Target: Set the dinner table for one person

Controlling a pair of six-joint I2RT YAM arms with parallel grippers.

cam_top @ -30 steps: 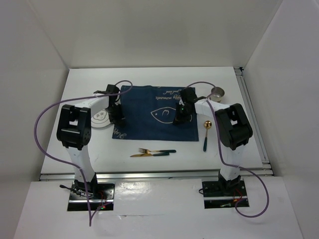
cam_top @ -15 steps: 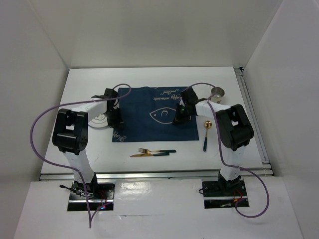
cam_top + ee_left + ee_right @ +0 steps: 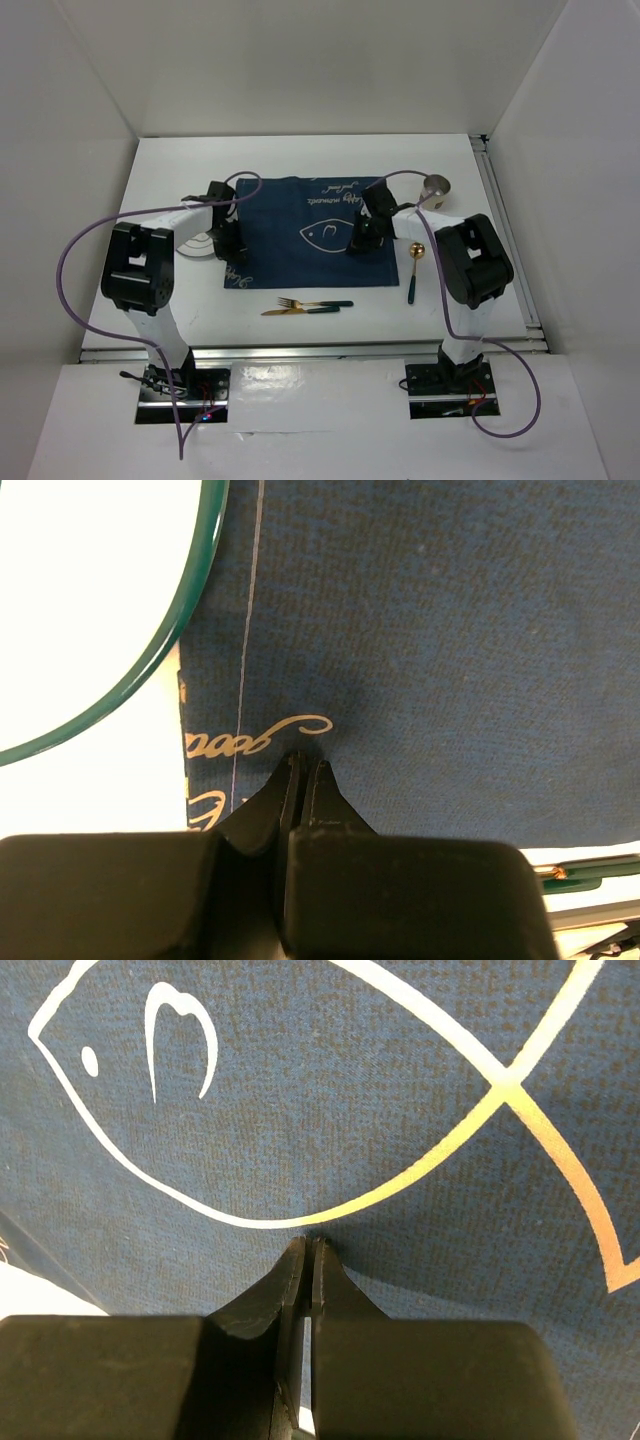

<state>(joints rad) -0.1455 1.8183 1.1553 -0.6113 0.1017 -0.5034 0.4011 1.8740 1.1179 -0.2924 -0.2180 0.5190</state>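
The white dinner table (image 3: 300, 150) carries a navy-blue placemat (image 3: 310, 225) with a fish drawing at its middle. My left gripper (image 3: 233, 250) is shut, with its tips down on the mat's left edge (image 3: 303, 760), beside a white plate with a green rim (image 3: 195, 240) (image 3: 90, 600). My right gripper (image 3: 357, 243) is shut, with its tips touching the mat (image 3: 307, 1243) just below the fish outline. No fold of cloth shows between either pair of jaws.
A gold fork and knife with dark handles (image 3: 310, 305) lie in front of the mat. A gold spoon (image 3: 413, 262) lies to the mat's right. A small metal cup (image 3: 437, 186) stands at the back right. Silver rails (image 3: 510, 230) edge the table.
Both arms have shifted slightly, the left one toward the plate. The mat's near left corner has slid a little toward the front. Both grippers stay shut.
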